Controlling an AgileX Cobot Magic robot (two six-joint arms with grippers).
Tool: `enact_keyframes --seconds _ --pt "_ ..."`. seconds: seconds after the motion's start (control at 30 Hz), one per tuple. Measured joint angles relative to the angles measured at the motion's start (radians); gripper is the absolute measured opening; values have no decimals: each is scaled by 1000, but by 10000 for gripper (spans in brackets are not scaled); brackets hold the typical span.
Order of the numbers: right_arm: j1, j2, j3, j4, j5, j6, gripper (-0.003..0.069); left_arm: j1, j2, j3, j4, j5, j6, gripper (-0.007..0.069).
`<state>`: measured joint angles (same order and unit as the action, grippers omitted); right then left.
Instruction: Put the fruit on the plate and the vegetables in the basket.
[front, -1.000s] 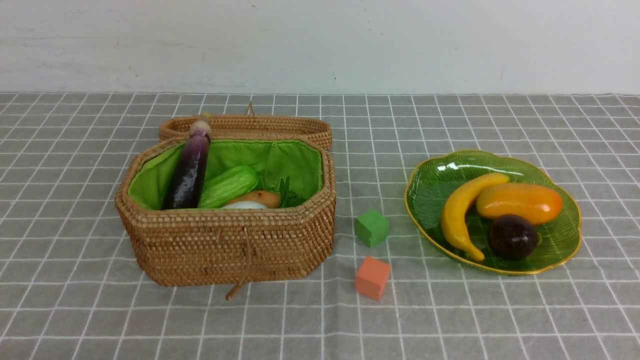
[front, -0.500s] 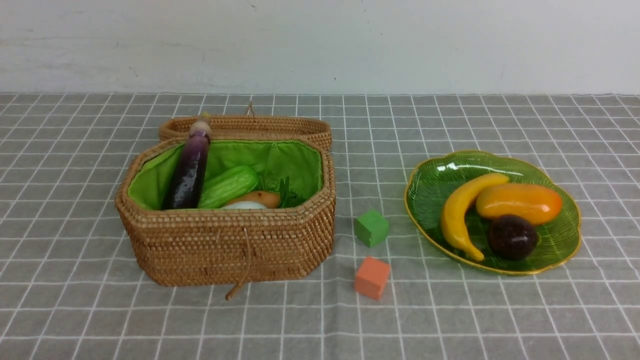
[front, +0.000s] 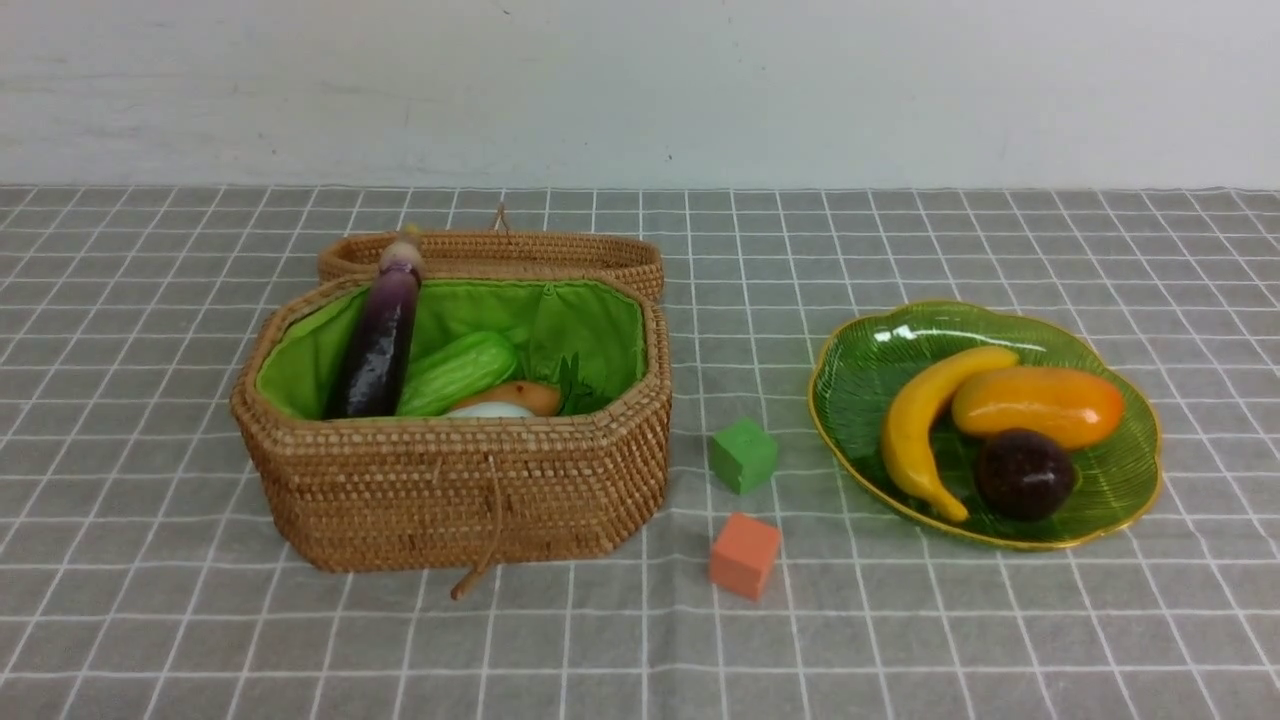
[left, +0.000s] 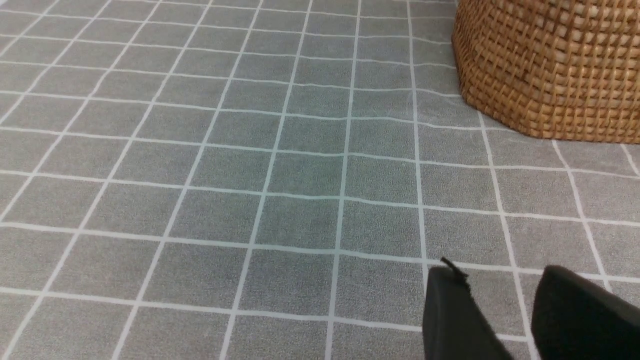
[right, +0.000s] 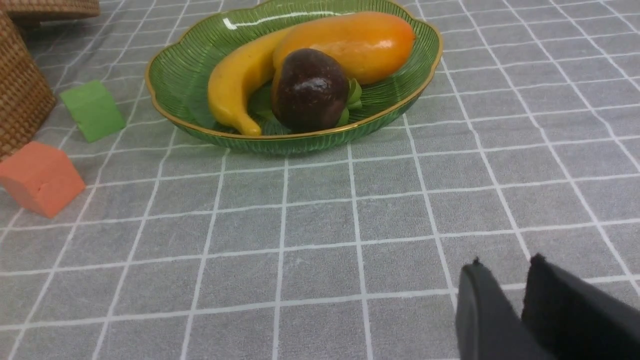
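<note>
Both claws (left: 497, 272) (right: 505, 265) stand apart — no readable writing on the basket (front: 460, 490) or plate (front: 860, 440)

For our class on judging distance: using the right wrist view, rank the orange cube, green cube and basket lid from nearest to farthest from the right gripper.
1. Orange cube: front
2. Green cube: behind it
3. Basket lid: back left

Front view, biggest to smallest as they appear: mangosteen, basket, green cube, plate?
1. basket
2. plate
3. mangosteen
4. green cube

The basket and plate lead clearly; the cube looks smallest.
</note>
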<state>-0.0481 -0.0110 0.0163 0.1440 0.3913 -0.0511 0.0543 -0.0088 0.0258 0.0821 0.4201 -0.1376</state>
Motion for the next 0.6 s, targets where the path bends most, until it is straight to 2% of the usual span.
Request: enact_keyframes --seconds 0.6 --pt "0 0 0 0 0 0 158 0 0 0 0 0 0 239"
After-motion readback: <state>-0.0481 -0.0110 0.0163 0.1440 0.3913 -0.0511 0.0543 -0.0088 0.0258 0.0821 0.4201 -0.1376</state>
